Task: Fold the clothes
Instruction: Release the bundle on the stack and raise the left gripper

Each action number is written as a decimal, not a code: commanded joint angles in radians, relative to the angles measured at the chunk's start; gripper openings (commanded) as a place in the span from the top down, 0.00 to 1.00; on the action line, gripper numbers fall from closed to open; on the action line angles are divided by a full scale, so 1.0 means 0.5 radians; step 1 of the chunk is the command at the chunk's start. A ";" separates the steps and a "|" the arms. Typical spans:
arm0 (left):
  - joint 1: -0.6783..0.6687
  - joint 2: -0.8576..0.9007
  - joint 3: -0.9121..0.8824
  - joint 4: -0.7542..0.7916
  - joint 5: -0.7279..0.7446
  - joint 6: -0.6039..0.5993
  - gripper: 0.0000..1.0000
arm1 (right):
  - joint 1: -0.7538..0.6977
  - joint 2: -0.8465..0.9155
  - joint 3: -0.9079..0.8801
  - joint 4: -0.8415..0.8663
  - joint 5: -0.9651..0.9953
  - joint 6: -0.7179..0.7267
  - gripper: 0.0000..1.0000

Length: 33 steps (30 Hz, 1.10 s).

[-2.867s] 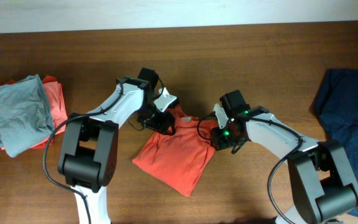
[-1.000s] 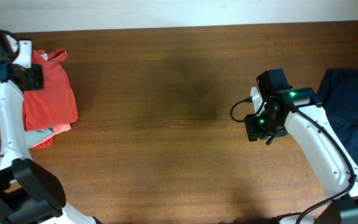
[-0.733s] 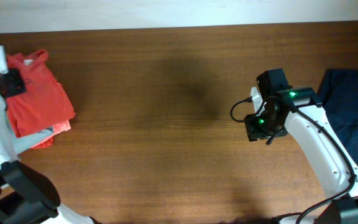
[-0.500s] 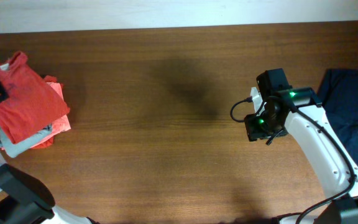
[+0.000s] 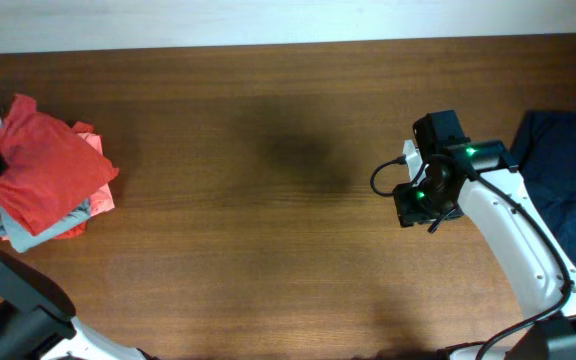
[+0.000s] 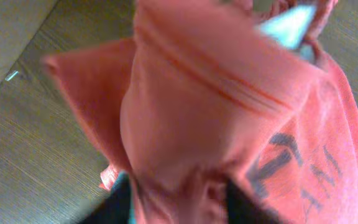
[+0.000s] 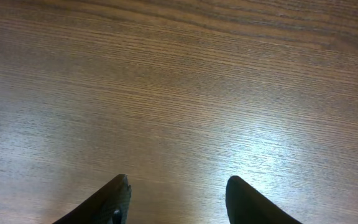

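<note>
From where I stand, the orange-red T-shirt [image 5: 50,172] sits far out at 9 o'clock on the table [image 5: 268,230]. It is a lumpy folded bundle on top of a grey garment [image 5: 16,230] and a paler coral one [image 5: 96,198], whose edges peek out along its lower side. The bundle lies close to the table's left edge, with one corner poking toward 11 o'clock.

The left pincer [image 6: 176,210] hangs right over it. Its two dark fingers [image 6: 115,204] stand apart with a thick ridge of red cloth humped between them (the view is blurred, so I cannot tell whether they pinch it). Dark lettering [image 6: 288,163] shows on the cloth at 4 o'clock in that view.

The right pincer [image 7: 176,202] is parted over bare wood at 3 o'clock. A navy garment [image 5: 568,190] drapes the right edge just beyond that arm. Between the two arms the middle is open wood, up to the far edge at 12 o'clock.
</note>
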<state>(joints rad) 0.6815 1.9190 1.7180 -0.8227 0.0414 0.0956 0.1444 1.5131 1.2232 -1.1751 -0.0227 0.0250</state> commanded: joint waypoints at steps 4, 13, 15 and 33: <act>0.086 0.002 0.060 -0.042 -0.042 -0.423 0.01 | -0.017 -0.040 0.030 -0.006 0.014 0.003 0.45; 0.094 -0.023 0.075 -0.032 0.285 -0.398 0.01 | -0.017 -0.038 0.030 -0.005 0.015 0.003 0.45; 0.090 -0.036 0.086 -0.002 0.429 -0.347 0.04 | -0.017 -0.038 0.030 -0.005 0.015 0.003 0.45; 0.086 0.291 0.101 0.342 0.414 -0.237 0.99 | -0.016 -0.038 0.029 -0.007 -0.044 0.003 0.45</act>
<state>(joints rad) 0.7097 1.9984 1.7607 -0.6464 0.2939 -0.0418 0.1444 1.5131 1.2232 -1.1748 -0.0311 0.0254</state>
